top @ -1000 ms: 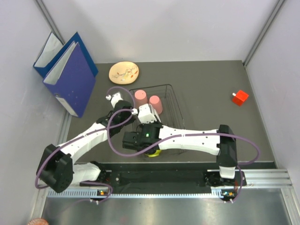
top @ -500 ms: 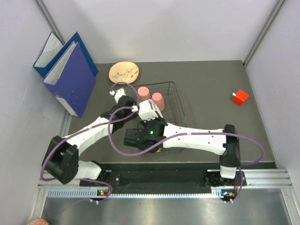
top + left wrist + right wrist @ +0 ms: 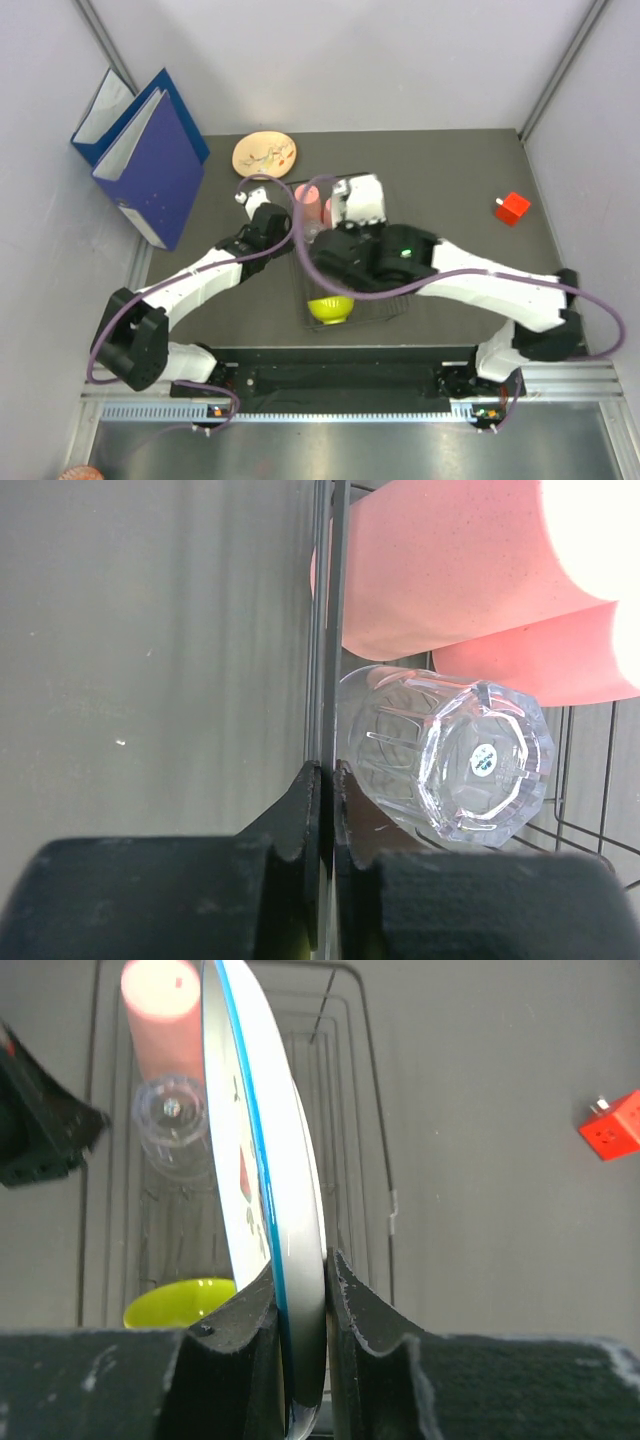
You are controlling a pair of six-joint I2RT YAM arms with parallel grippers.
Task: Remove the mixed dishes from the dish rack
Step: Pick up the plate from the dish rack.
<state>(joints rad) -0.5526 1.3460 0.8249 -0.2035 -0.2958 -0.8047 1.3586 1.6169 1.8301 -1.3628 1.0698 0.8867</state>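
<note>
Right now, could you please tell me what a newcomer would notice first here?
The right hand grips a white plate on edge over the dish rack. The left hand is pinched shut on the rack's wire rim, beside a clear glass.

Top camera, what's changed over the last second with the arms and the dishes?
The right jaws, clamped on the white plate, rose from the dish rack's near end toward its far end, uncovering the lime bowl. The left jaws stayed at the rack's left wall and are shut on its wire. The pink cups shifted slightly with the rack; the tan plate, binder and red cube stayed put.
</note>
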